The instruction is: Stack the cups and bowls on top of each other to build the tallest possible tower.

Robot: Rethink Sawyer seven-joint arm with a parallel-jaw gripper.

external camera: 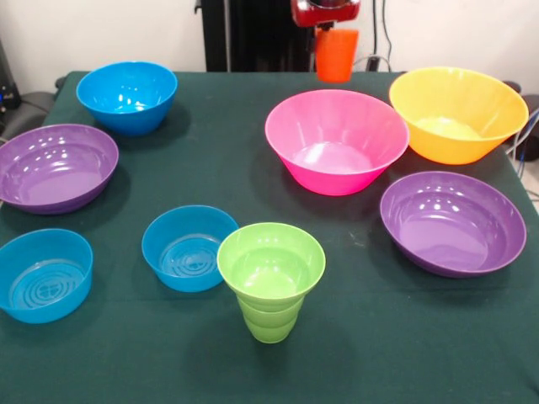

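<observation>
My red gripper (328,25) comes down at the top edge and is shut on the rim of the plain orange cup (336,57), which is upright at the table's far edge, behind the pink bowl (337,139). The yellow-orange bowl (456,114) stands to the pink bowl's right, with a purple bowl (452,222) in front of it. The ridged lime green cup (268,321) stands at the front middle. Three blue bowls stand at the far left (127,95), near left (44,274) and middle (189,247). A second purple bowl (56,167) is at the left.
The dark green table cloth (227,160) covers the table. The black pedestal (253,34) stands behind the far edge. Cables hang at the far right edge (526,139). All bowls stand open side up and apart from each other.
</observation>
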